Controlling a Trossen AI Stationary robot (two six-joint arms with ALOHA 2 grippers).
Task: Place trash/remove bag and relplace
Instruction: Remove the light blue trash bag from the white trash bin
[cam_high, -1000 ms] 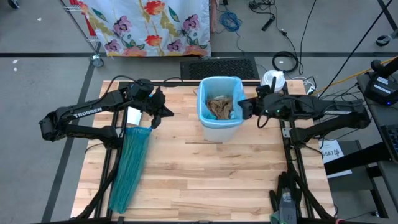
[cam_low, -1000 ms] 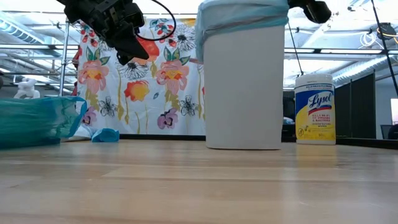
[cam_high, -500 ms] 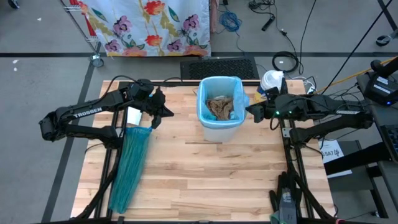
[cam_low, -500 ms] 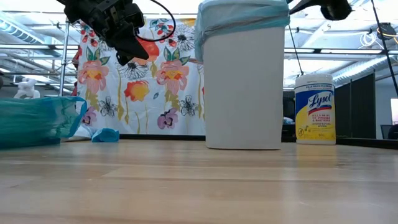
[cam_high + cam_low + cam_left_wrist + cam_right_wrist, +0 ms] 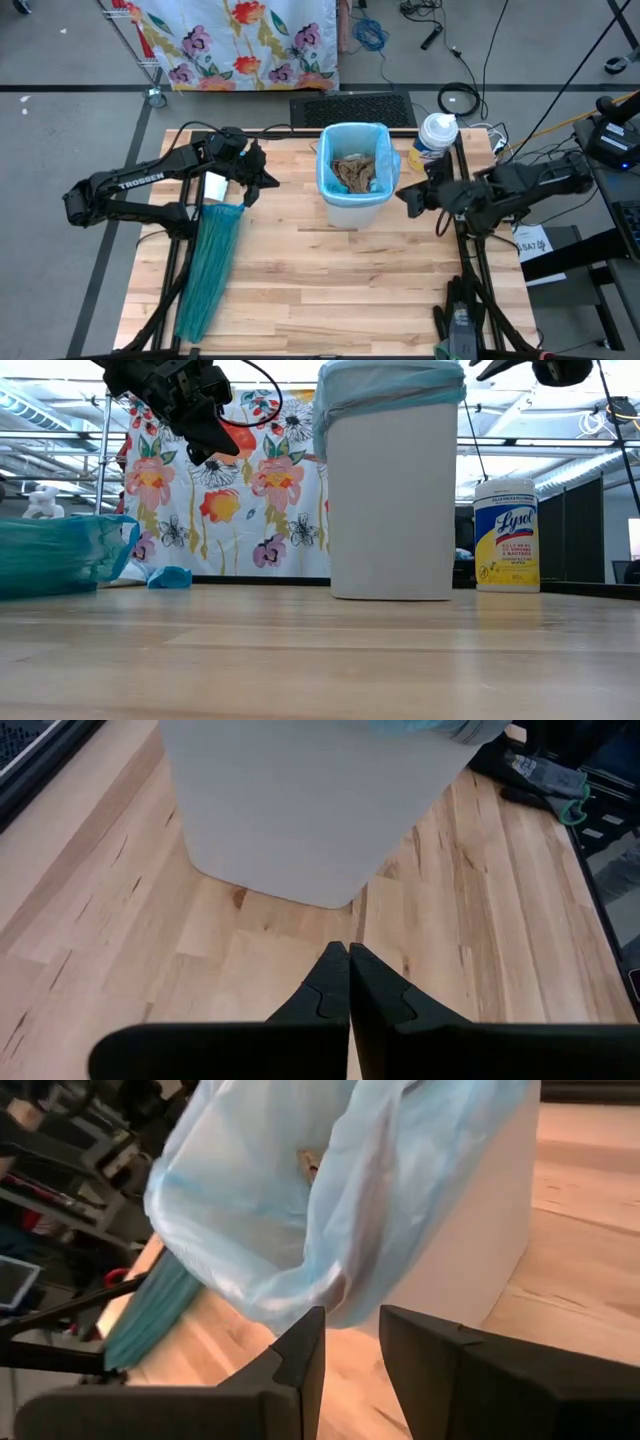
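The wooden bench [image 5: 330,270] carries a white bin [image 5: 354,208] at its far middle, lined with the pale-blue bag [image 5: 330,135], brown paper trash [image 5: 353,173] inside; a teal replacement bag [image 5: 208,268] lies lengthwise on the left; the right gripper [image 5: 404,197] hangs beside the bin's right, fingers narrowly parted, empty; the left gripper [image 5: 252,190] hovers above the teal bag's top end, fingers pressed together, empty.
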